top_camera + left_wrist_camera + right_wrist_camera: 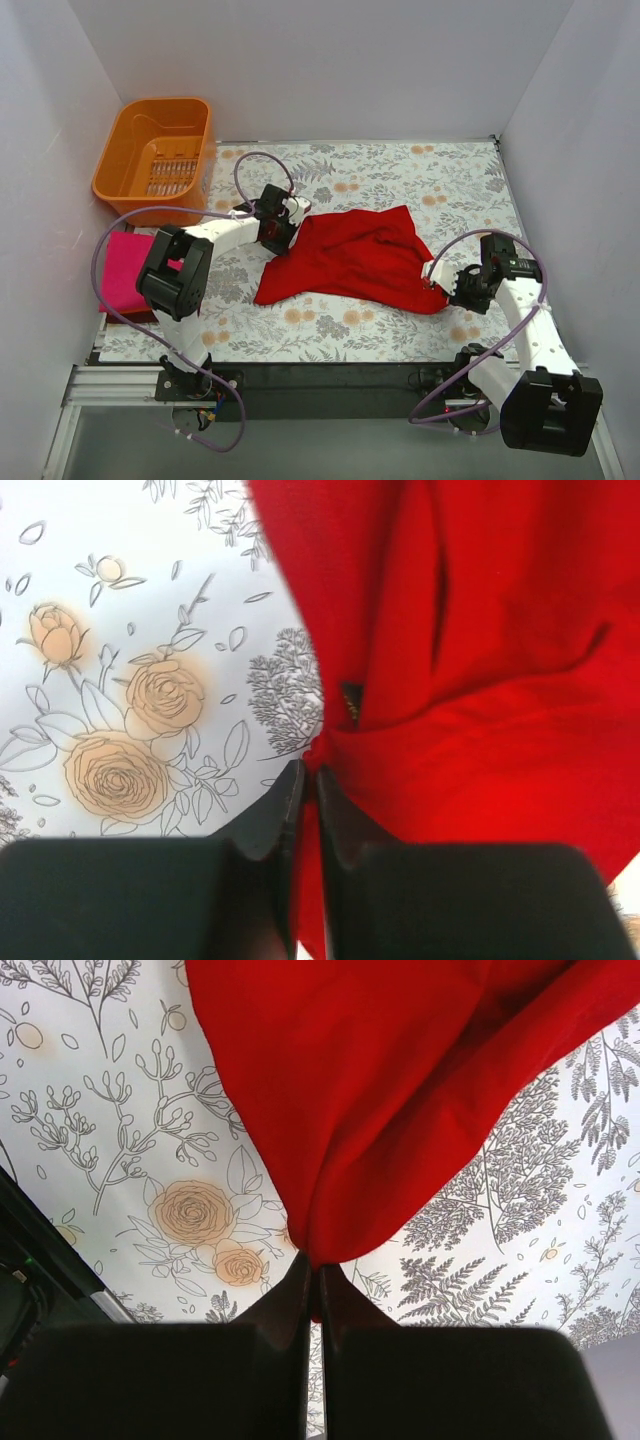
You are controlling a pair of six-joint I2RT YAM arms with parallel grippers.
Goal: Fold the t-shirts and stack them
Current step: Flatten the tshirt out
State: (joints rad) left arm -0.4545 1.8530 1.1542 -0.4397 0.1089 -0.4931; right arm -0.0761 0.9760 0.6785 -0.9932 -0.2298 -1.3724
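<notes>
1. The left end effector point(308, 772) is nearly closed. Its two dark fingers leave only a thin slit, and a fold of the red t-shirt point(350, 258) is pinched in that slit at the shirt's far-left corner.
2. The right end effector point(315, 1268) is closed tight. Its fingertips meet on a gathered point of the same red t-shirt at the shirt's near-right corner.
3. The left arm rises from its base at the near-left corner of the bench point(330, 380) and bends at a raised elbow. Its forearm reaches away and to the right, and the wrist angles down onto the cloth.
4. The right arm climbs from the near-right corner. Its forearm runs away from the base, and the wrist turns left towards the shirt.
5. The red t-shirt lies around the middle of the bench on the floral cloth point(400, 175). It is spread diagonally between the two grips, creased and unfolded, with a loose tail trailing towards the near left.
6. A magenta t-shirt point(122, 268) lies flat at the left edge, partly hidden by the left elbow.
7. An orange basket point(140, 135) sits at the far-left corner, well apart from the red shirt.
</notes>
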